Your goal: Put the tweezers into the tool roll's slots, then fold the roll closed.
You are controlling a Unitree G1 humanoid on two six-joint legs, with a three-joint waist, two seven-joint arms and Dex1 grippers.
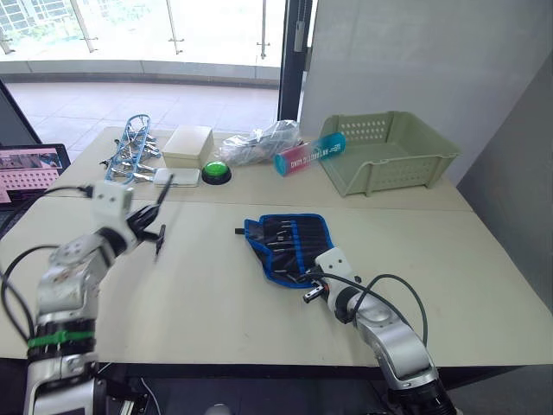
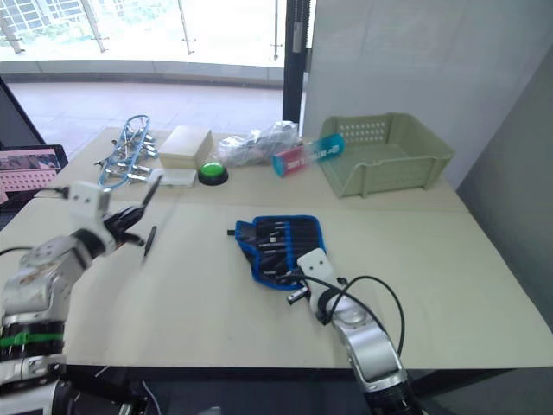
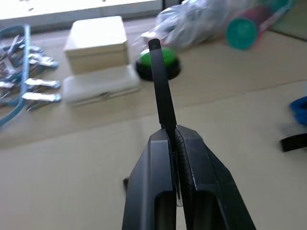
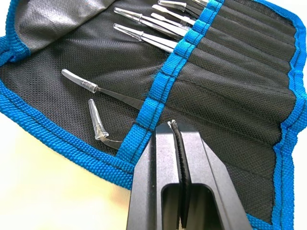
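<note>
The tool roll (image 1: pixel 289 238) lies open at mid-table, black fabric with bright blue edging. Several tweezers (image 4: pixel 144 36) sit in its slots (image 4: pixel 230 91), their capped silvery tips sticking out past the blue band. My right gripper (image 4: pixel 175 128) is shut, its tips resting on the pocket fabric beside that band at the roll's near edge (image 1: pixel 304 284). Over the left part of the table my left gripper (image 3: pixel 171 132) is shut on one slim black tweezer (image 3: pixel 160 86), held in the air (image 1: pixel 164 192) well left of the roll.
A pale green basket (image 1: pixel 389 151) stands at the back right. Along the far edge are a pink-and-teal tube (image 1: pixel 309 153), a plastic bag (image 1: pixel 259 143), a green button (image 1: pixel 215 172), a cream box (image 1: pixel 187 144), a white case (image 1: pixel 177 177) and a blue clips bundle (image 1: pixel 130 147).
</note>
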